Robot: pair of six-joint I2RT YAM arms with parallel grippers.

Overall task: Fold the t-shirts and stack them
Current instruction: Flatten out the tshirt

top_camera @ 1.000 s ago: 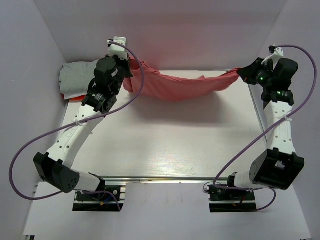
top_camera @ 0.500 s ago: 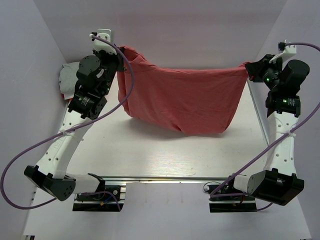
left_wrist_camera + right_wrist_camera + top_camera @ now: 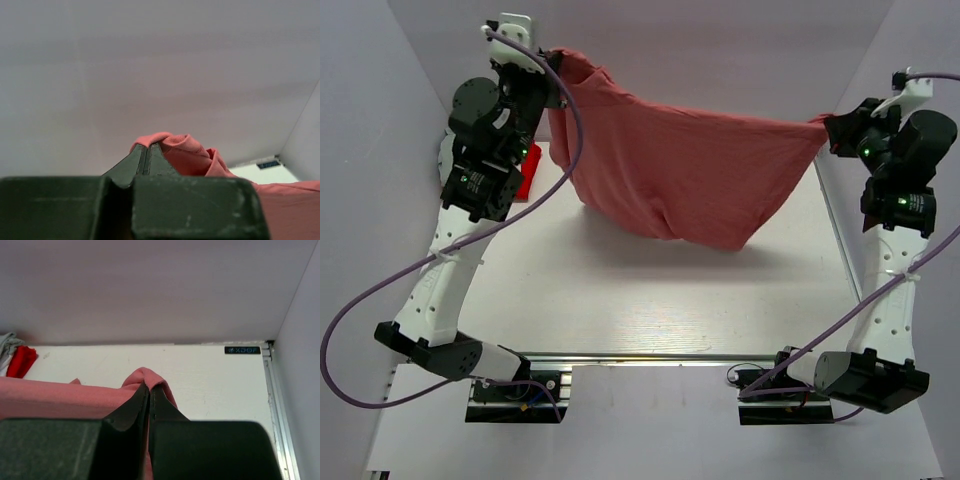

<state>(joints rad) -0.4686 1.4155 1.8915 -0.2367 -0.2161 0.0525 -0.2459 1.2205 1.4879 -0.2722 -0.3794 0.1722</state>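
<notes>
Right wrist view, entry 1: small dark label [image 3: 242,350] on the far edge of the table [image 3: 215,375], at 3 o'clock, lettering apparently "XDOF".

Entry 2: salmon-pink t-shirt [image 3: 690,185], slung in the air between both arms and sagging in the middle. It is carried higher than half a second ago, both arms having risen. Left gripper [image 3: 548,55], top view 11 o'clock, clenched on one corner. Right gripper [image 3: 832,130], 2 o'clock, clenched on the other.

Entry 3: red t-shirt [image 3: 528,182], 10 o'clock, beside the left arm, more exposed than before. Grey t-shirt [image 3: 5,342] touches it.
</notes>
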